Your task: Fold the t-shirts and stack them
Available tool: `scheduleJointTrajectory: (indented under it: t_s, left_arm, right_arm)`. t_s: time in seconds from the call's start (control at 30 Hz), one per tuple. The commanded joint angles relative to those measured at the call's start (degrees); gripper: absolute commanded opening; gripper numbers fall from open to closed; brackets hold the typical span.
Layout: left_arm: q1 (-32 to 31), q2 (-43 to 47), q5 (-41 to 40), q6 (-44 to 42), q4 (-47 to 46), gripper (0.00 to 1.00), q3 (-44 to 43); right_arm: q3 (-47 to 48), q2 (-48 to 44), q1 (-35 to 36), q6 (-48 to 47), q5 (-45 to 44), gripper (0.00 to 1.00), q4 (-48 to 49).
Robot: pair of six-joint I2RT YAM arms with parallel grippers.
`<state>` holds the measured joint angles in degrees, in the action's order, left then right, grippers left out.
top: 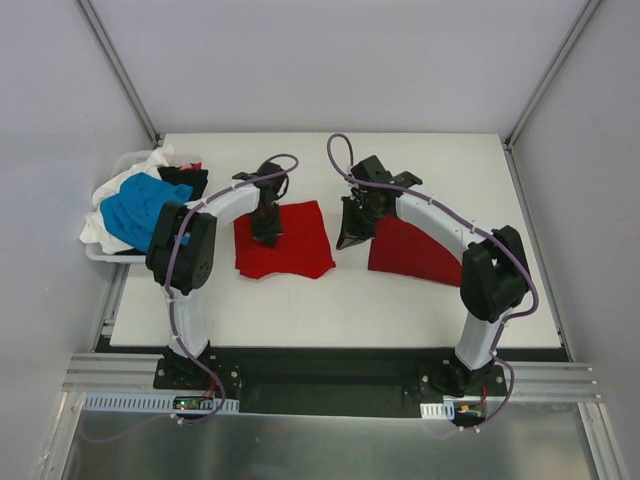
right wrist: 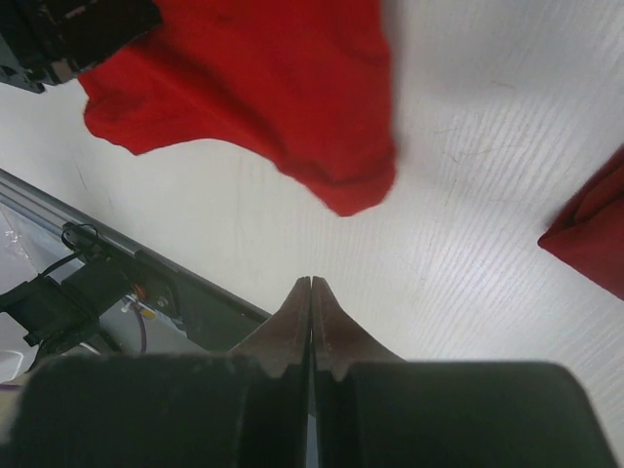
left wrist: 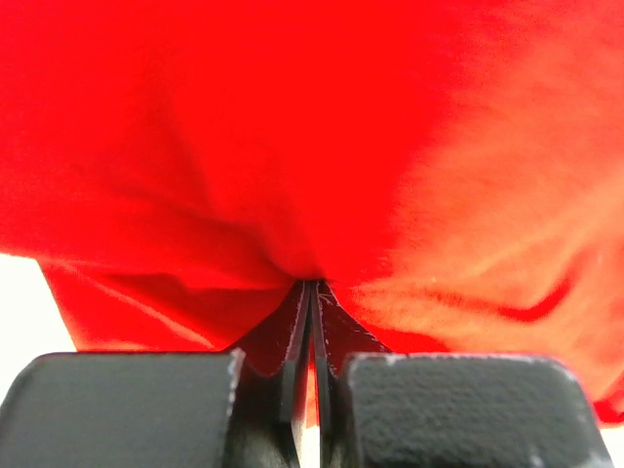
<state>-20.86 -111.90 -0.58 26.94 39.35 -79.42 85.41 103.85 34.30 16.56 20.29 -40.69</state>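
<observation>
Pinching limp red shirt [top: 300,250], left end effector [left wrist: 312,297] clamped tight; right end effector [right wrist: 311,292] closed, empty; cloth looks soft, grip corners

White table [top: 300,310] fills the middle of the overhead view, bare and faintly scuffed up close in the right wrist view [right wrist: 487,146]. At its left edge sits a white bin [top: 97,256]. Along the lower edge runs a black base plate [top: 330,375], with an aluminium rail [top: 110,375] poking out on each side and a white slotted duct [top: 130,403] just under the left one. Shiny metal sheet [top: 320,445] across the bottom. Grey walls all round, with slanted struts upper left [top: 115,65] and upper right [top: 555,65].
</observation>
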Motion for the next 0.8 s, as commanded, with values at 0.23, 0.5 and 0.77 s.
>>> scheduleJointTrajectory:
  t_s: [0.23, 0.5, 0.77]
  left_arm:
    - [-8.23, -8.68, 4.80, 3.21, 1.43, 0.00, -12.60]
    - [-6.13, -8.78, 1.73, 2.42, 3.54, 0.00, -12.08]
    - [-0.24, -7.19, 0.84, 1.45, 5.11, 0.00, -9.43]
  right_arm:
    - [-4.54, -5.41, -1.34, -1.35, -1.92, 0.01, -1.06]
    - [-3.32, -2.35, -3.71, -2.58, -3.77, 0.01, -1.94]
    - [-0.24, 0.56, -4.77, -3.03, -2.28, 0.01, -1.50]
